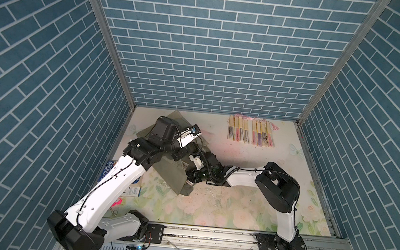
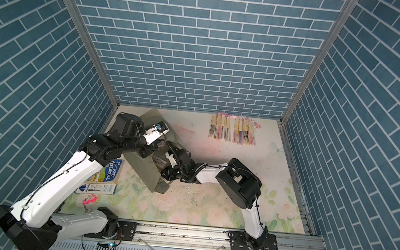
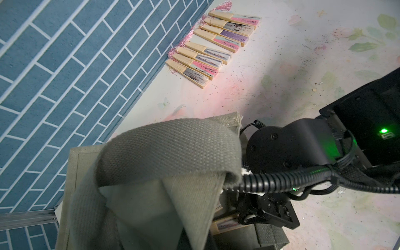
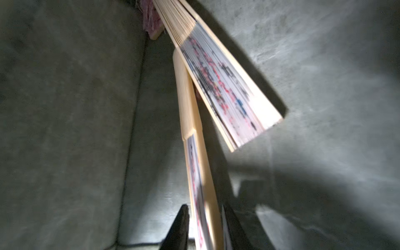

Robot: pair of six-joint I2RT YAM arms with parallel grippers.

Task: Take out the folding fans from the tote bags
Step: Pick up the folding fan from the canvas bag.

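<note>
Right gripper [image 4: 204,206] is deep inside the tote bag [image 4: 65,108], jaws narrowly parted astride a fan [image 4: 195,164], fingers hard by both its edges. Pinching or not, can't tell. A second fan [image 4: 227,91] crosses just ahead, and fabric walls crowd both flanks. Left gripper [image 1: 179,155] is clamped closed at the bag's mouth, its catch hidden. The row of fans [image 1: 250,134] lies well clear on the table [image 1: 236,199].

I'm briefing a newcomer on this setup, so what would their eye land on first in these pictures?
Probably the neat row of folding fans by the back wall. Then the left arm and right arm, which meet at the grey-green tote bag on the left of the table, where the right tool straddles one fan inside, a second fan lying across it.
</note>
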